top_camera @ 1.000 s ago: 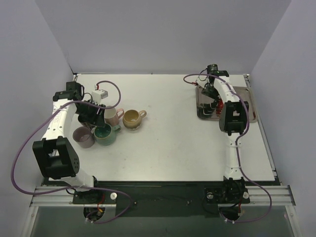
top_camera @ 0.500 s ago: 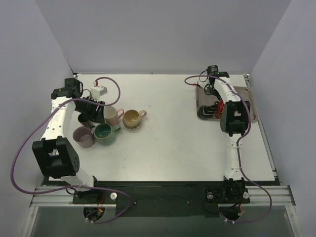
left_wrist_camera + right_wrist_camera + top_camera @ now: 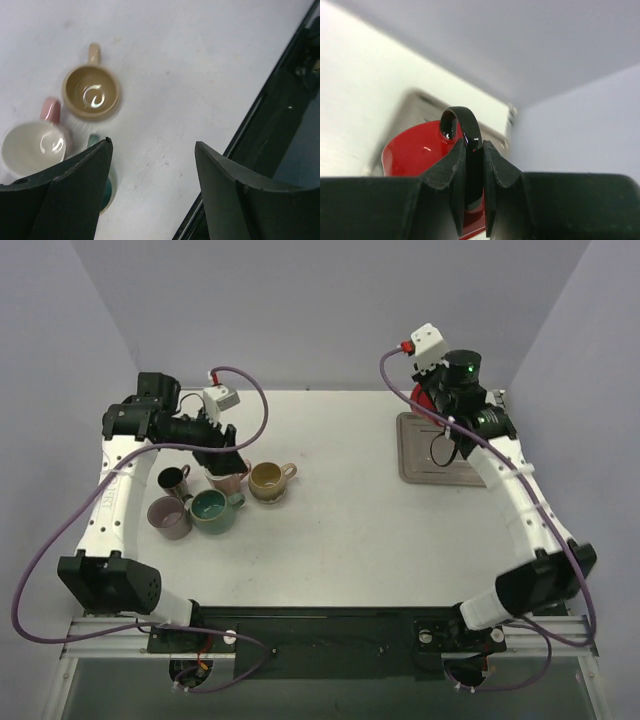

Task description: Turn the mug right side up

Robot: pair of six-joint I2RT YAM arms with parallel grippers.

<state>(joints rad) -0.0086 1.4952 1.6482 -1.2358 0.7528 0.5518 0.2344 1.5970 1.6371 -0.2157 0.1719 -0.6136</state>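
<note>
**Q:** What has just changed on your side?

**A:** A second ago my right gripper (image 3: pixel 473 147) was down in the tray (image 3: pixel 415 470) with its jaws apart; now they are pinched tight on the black handle (image 3: pixel 457 117) of the red mug (image 3: pixel 412 147), and my arm has carried it up clear of the tray; my left gripper (image 3: pixel 152 145) has risen from among the other mugs, its jaws wider than they were and nothing between them.

**Q:** What does that mean for the job?

**A:** I judge the pick done and the turn still to come; the mug hangs in the air above the tray's far edge, so I have room to roll my wrist before setting it down.

**Q:** And the mug itself?

**A:** Glossy red body, thin black loop of a handle arching up between my fingers; the body sits beyond and below them; which way its mouth faces I cannot tell. The tan mug (image 3: pixel 91 92) and pink mug (image 3: pixel 32 145) under my left hand already stand mouth-up.
</note>
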